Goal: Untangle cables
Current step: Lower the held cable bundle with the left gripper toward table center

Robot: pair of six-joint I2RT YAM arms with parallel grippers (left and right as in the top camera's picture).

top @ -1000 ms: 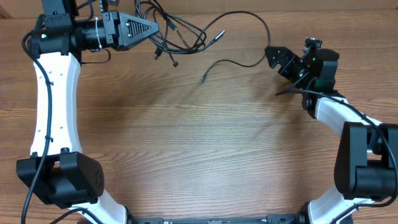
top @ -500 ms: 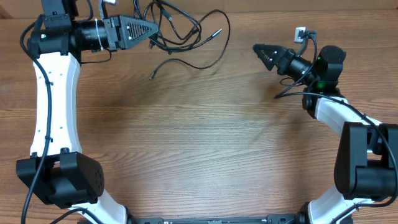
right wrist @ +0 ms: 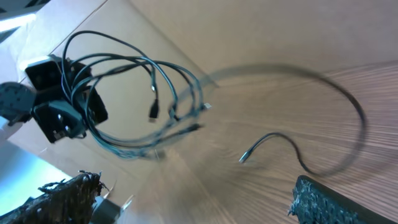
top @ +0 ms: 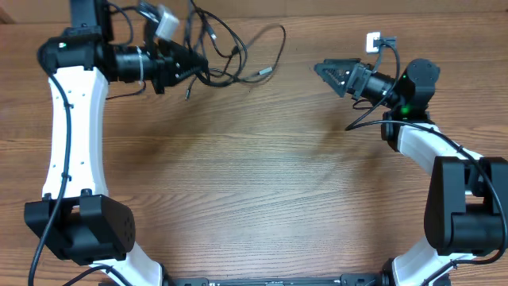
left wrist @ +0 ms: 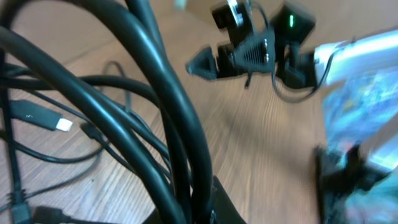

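Note:
The cables (top: pixel 226 44) form a tangled bundle of thin black loops at the back left of the table, and my left gripper (top: pixel 184 65) is shut on them. In the left wrist view the cables (left wrist: pixel 168 106) fill the picture and run down into the shut jaws. One strand (top: pixel 279 44) trails right and ends in a plug (top: pixel 263 73) on the wood. My right gripper (top: pixel 321 70) points left at the bundle and stands open and apart from it. In the right wrist view the bundle (right wrist: pixel 137 106) hangs far ahead and a loose strand (right wrist: pixel 298 155) lies nearer.
A small white camera (top: pixel 373 40) sits on a mount beside the right wrist. The table's back edge runs just behind the cables. Bare wood spreads across the middle and front of the table (top: pixel 254 175).
My left gripper has dragged the bundle forwards and turned, pulling the trailing strand away from the right side. The right gripper has swung round to point left, still open.

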